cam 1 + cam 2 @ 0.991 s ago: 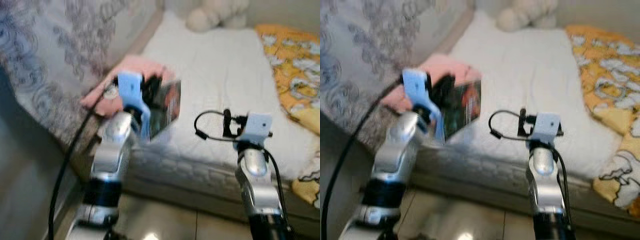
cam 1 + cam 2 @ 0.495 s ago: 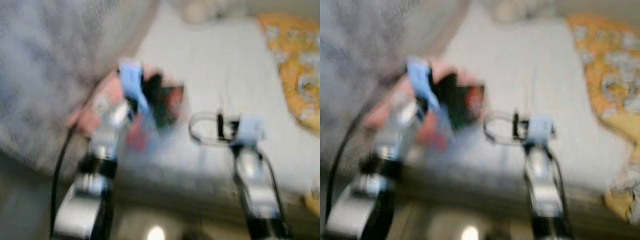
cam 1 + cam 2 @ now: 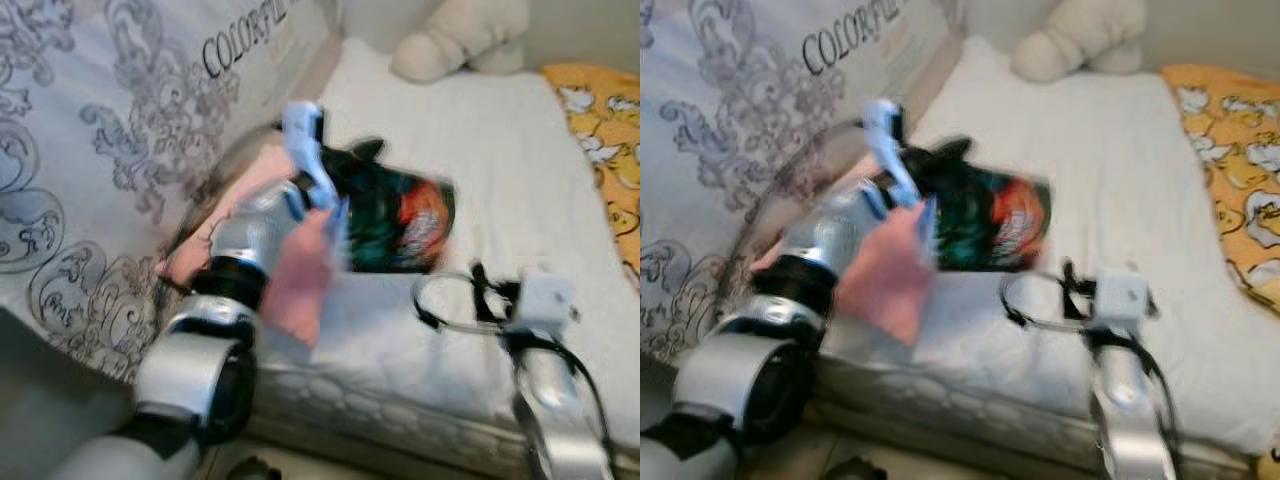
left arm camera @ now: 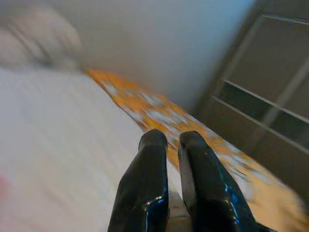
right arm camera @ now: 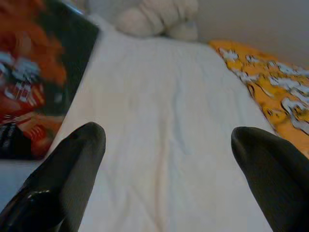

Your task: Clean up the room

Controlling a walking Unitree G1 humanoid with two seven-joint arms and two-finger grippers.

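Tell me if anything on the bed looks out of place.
A dark glossy book is in the left hand above the white mattress. A pink cloth lies crumpled at the mattress's left edge.

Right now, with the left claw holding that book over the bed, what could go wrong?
1. The left claw looks shut on just one edge of the book, which is tilted and blurred mid-swing; it may slip out.
2. It might land on the pink cloth rather than the bare mattress.
3. The open right claw sits close below the book, so the arms could clip.
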